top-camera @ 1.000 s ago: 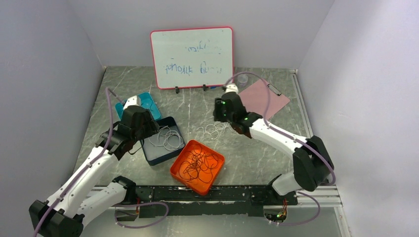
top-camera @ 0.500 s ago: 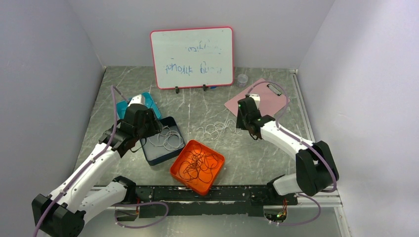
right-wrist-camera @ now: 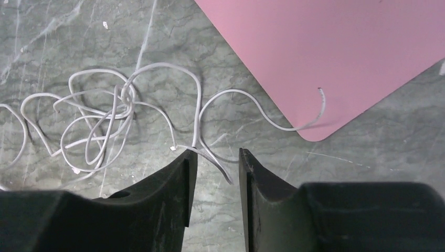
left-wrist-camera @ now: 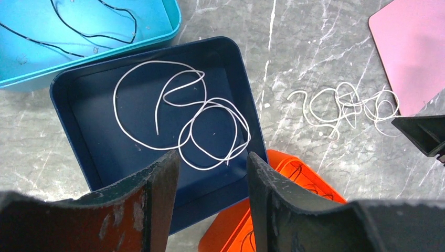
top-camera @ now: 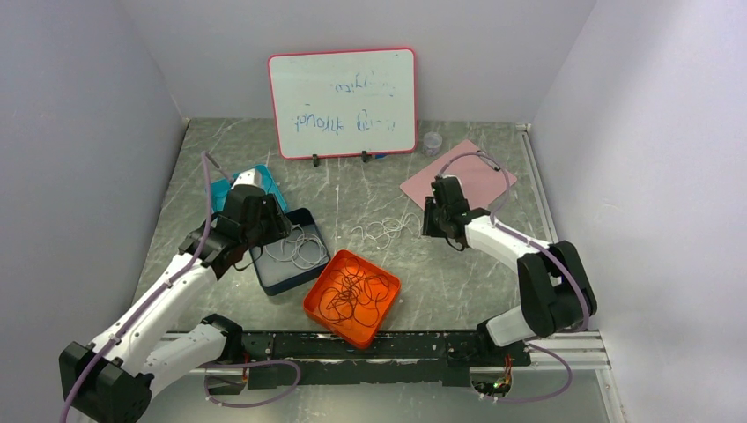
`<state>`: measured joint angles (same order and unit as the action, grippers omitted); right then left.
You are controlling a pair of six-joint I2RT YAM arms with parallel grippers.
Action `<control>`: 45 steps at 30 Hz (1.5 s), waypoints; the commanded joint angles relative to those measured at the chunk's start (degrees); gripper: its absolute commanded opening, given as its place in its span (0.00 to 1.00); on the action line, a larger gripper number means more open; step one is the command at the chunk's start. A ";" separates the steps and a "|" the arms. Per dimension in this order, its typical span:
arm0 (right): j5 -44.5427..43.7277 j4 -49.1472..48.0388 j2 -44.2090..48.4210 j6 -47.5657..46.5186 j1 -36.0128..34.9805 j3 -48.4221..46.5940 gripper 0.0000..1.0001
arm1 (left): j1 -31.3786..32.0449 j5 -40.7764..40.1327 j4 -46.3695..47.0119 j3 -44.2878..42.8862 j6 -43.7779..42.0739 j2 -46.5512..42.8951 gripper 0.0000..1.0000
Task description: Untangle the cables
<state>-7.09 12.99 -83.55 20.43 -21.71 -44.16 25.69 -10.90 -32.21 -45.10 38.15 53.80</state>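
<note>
Left gripper (left-wrist-camera: 211, 157): I hang over the navy tray (left-wrist-camera: 68, 86), jaws apart, nothing between them. One white cable (left-wrist-camera: 157, 62) lies looped inside that tray. Right gripper (right-wrist-camera: 216, 154): I stand over a pale tangled cable (right-wrist-camera: 123, 100) well right of the navy tray, jaws apart, one strand passing between them unclamped. Black cables (top-camera: 351, 293) lie in the orange tray (top-camera: 310, 307) just beside the navy tray's near right corner.

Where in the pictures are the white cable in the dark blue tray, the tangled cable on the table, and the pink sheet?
white cable (left-wrist-camera: 199, 105): left wrist view, where its loops meet.
tangled cable (right-wrist-camera: 123, 102): right wrist view, on the knot of loops.
pink sheet (right-wrist-camera: 336, 52): right wrist view, on its bare middle.
</note>
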 commanded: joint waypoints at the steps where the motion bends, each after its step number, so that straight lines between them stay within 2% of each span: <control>1: 2.12 -3.42 -1.73 -0.66 0.71 0.74 0.35 | -0.38 1.48 1.85 1.10 -0.45 -0.82 0.54; 5: 1.41 -3.87 -0.76 -0.76 0.71 0.92 0.18 | -0.38 1.98 2.08 1.07 -0.93 -0.59 0.55; 11: 0.51 -3.72 9.65 -4.24 0.71 0.18 0.01 | -0.42 6.57 6.85 0.98 -5.31 -2.13 0.58; 16: 0.46 -1.51 17.45 -5.58 0.71 -3.02 0.00 | -0.38 11.86 14.99 -0.47 -8.43 -0.24 0.63; 25: 5.33 3.58 21.21 -6.21 0.69 -10.84 0.00 | 0.71 23.05 29.93 -4.48 -8.12 12.52 0.65; 38: 11.61 5.94 20.84 -2.94 0.71 -18.29 0.00 | 9.46 31.60 48.34 -11.53 -7.21 30.06 0.74; 45: 14.95 5.48 19.46 -1.03 0.71 -20.01 0.00 | 13.64 32.48 54.97 -14.05 -9.51 36.38 0.76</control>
<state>4.69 18.35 -63.44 17.87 -21.37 -62.06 37.58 19.27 15.16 -56.36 30.70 87.88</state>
